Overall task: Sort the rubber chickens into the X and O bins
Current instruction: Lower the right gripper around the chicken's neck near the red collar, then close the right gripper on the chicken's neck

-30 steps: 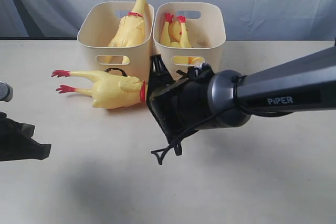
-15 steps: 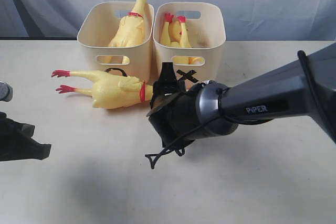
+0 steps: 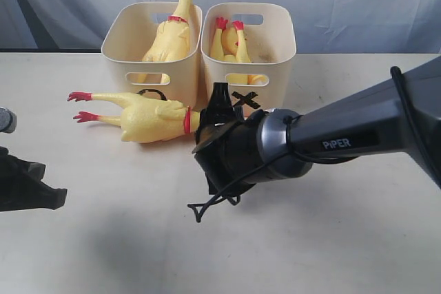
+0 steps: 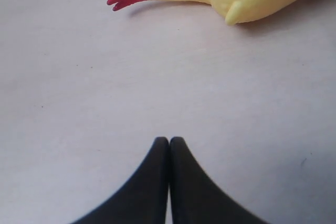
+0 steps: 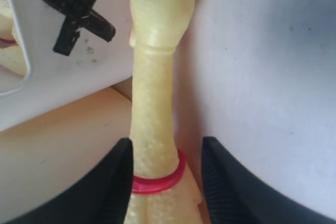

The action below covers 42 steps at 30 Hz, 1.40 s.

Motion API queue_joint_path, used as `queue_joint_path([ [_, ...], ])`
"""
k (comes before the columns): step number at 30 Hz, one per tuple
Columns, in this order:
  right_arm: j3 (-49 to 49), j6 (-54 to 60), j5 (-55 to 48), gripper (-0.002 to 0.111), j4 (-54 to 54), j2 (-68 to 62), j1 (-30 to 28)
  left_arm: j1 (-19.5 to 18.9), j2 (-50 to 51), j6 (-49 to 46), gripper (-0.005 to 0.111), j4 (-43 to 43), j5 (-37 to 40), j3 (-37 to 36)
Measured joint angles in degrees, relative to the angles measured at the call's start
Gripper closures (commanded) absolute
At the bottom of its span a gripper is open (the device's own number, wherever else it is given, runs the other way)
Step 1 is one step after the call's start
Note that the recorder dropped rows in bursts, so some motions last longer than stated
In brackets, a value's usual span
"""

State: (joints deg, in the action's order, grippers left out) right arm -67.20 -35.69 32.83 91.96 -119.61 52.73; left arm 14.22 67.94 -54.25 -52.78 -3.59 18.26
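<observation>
Rubber chicken [image 3: 148, 118] lay on the table [image 3: 103, 239] near its far edge, head before the X bin [image 3: 279, 43], right gripper [image 5: 167, 148] spread astride the red neck band [image 5: 157, 184]; jaws should close squarely there, lest the neck slip.

A yellow rubber chicken [image 3: 148, 118] is showing a pebbled, faintly glossy skin against the smooth matt tabletop [image 3: 103, 239], while the cream X bin [image 3: 284, 67] is looking like smooth plastic and the backdrop [image 3: 358, 5] like creased cloth.

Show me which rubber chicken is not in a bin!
The chicken lying on the table; one other leans in the left bin, another in the X bin.
</observation>
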Motion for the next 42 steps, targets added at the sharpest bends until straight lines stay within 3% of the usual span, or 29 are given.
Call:
queue_joint_path([
  [36,0.0,-0.6,0.1,0.058,-3.1,-1.3,0.0,0.0,0.0,0.0,0.107,0.0,0.0,0.0],
  [42,-0.3,-5.9,0.8,0.058,-8.0,-3.1,0.0,0.0,0.0,0.0,0.107,0.0,0.0,0.0],
])
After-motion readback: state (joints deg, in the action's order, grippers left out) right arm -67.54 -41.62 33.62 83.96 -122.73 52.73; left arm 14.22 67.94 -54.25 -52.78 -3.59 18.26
